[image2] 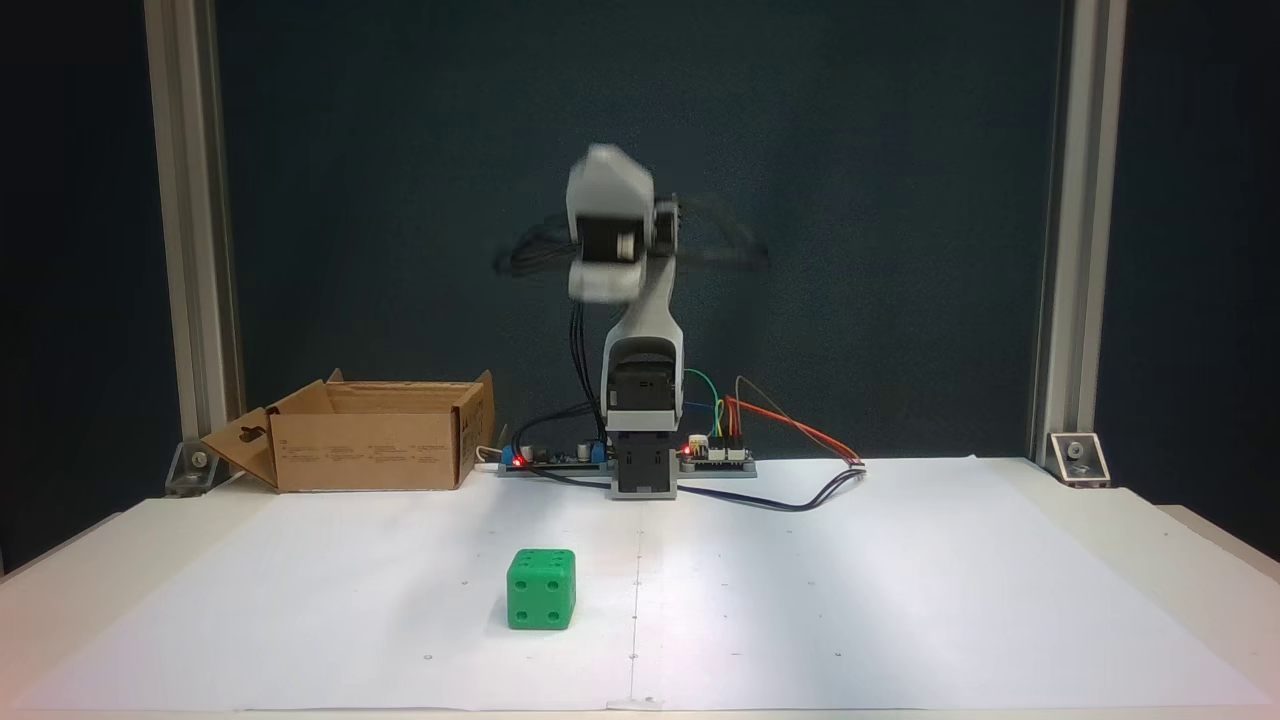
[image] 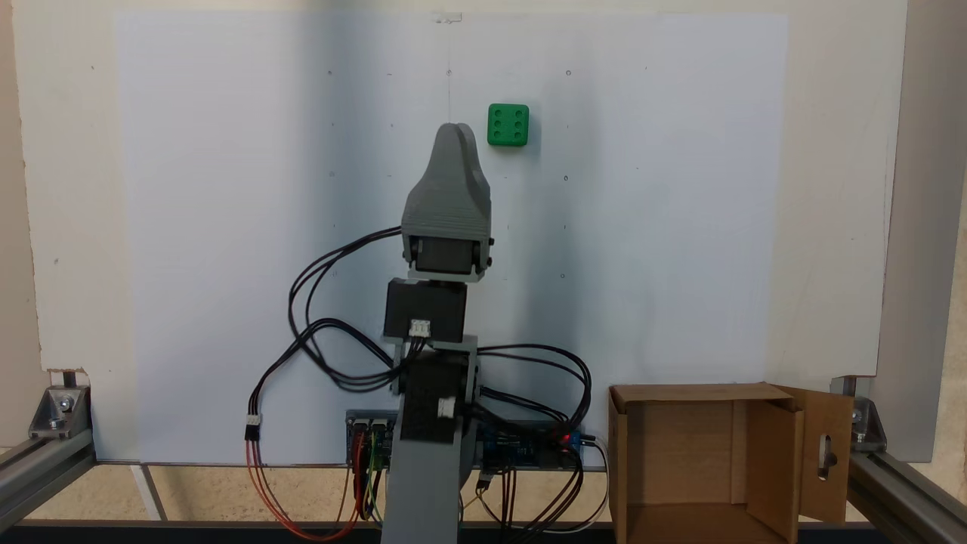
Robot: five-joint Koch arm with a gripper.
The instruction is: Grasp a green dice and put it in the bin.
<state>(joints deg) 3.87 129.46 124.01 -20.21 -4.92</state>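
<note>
The green dice [image: 508, 125] sits alone on the white paper [image: 227, 227], well apart from the bin [image: 680, 461], which stands open beside the arm's base; the gripper [image: 455, 130] is high in the air, and I cannot tell if its jaws are apart or together. It might come down off to one side and knock the dice away; the paper is smooth. The wall [image2: 400, 150] behind is dark.

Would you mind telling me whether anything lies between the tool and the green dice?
Nothing visible does. The green dice sits alone on the white paper, and the tool is raised above the paper. The bin stands off by the arm's base.
</note>
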